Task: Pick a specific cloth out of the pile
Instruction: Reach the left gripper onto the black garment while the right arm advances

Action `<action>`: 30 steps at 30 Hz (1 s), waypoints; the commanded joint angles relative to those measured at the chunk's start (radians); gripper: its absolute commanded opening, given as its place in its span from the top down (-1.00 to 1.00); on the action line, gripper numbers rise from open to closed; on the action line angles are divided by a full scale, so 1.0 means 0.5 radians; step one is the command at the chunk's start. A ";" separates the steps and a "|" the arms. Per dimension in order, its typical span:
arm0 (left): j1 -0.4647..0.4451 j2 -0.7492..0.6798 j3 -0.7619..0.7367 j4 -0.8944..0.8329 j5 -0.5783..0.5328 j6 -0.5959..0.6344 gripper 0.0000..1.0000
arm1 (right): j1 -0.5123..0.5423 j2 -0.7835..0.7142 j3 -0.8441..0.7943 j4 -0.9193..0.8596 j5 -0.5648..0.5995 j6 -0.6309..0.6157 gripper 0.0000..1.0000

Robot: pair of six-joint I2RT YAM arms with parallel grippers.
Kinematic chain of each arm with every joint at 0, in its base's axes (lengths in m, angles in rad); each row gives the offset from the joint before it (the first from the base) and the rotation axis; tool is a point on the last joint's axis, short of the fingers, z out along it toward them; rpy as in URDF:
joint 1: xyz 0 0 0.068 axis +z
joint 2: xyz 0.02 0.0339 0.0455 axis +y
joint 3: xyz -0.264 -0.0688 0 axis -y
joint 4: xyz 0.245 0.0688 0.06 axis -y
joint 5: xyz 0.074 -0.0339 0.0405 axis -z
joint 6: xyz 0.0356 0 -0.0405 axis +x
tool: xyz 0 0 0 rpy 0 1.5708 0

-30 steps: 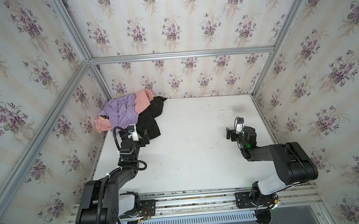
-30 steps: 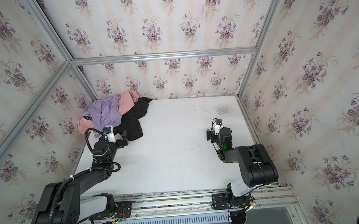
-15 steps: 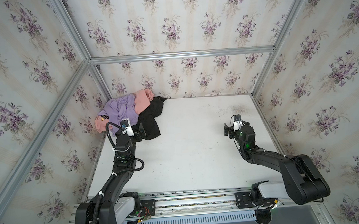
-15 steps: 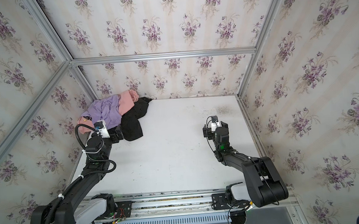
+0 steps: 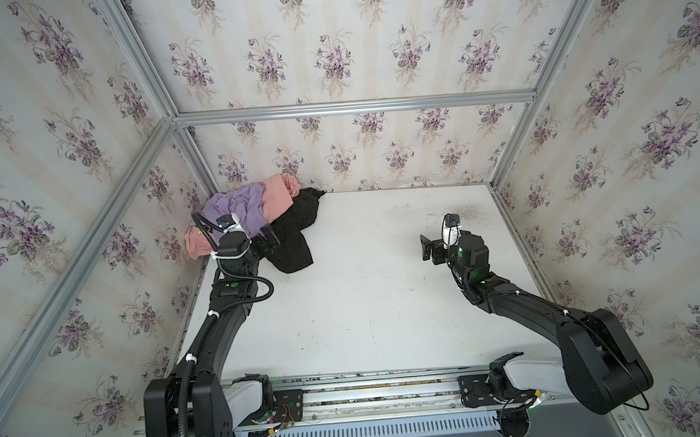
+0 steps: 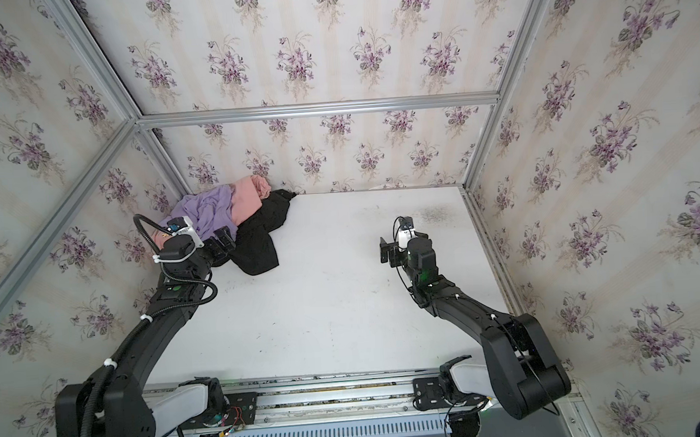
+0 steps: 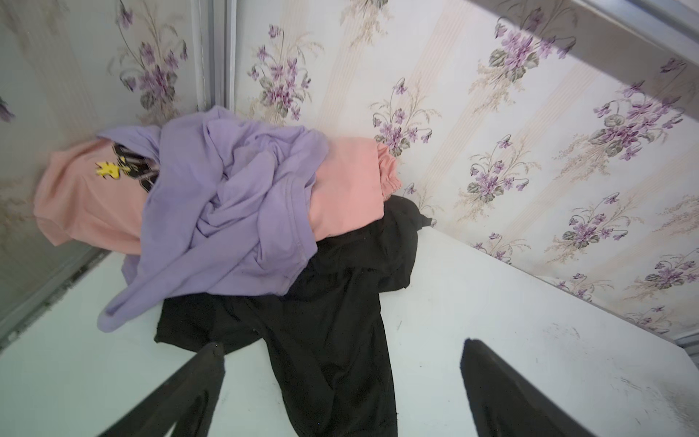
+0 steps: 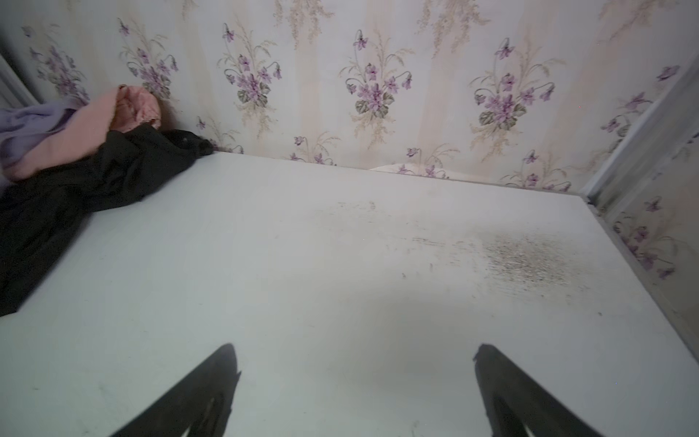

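Left gripper point(image 7: 340, 345), jaws wide apart and empty, is closing in over the black cloth point(image 5: 295, 241), which is lying partly under the pile point(image 5: 239, 209) in the far left corner, readying a pull.

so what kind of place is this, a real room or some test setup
Most likely a robot test booth, not a home: floral wallpaper panels sit in an aluminium frame, and the left arm and right arm are mounted on a rail beside a white table.
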 commanded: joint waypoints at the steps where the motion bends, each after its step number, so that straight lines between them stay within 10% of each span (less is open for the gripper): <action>1: 0.031 0.136 0.069 -0.194 0.144 -0.217 -0.99 | 0.107 0.066 0.082 0.013 -0.121 0.153 -1.00; 30: 0.207 1.237 0.877 -0.855 0.377 -0.462 -0.50 | 0.799 0.849 0.601 0.067 -0.295 0.066 -1.00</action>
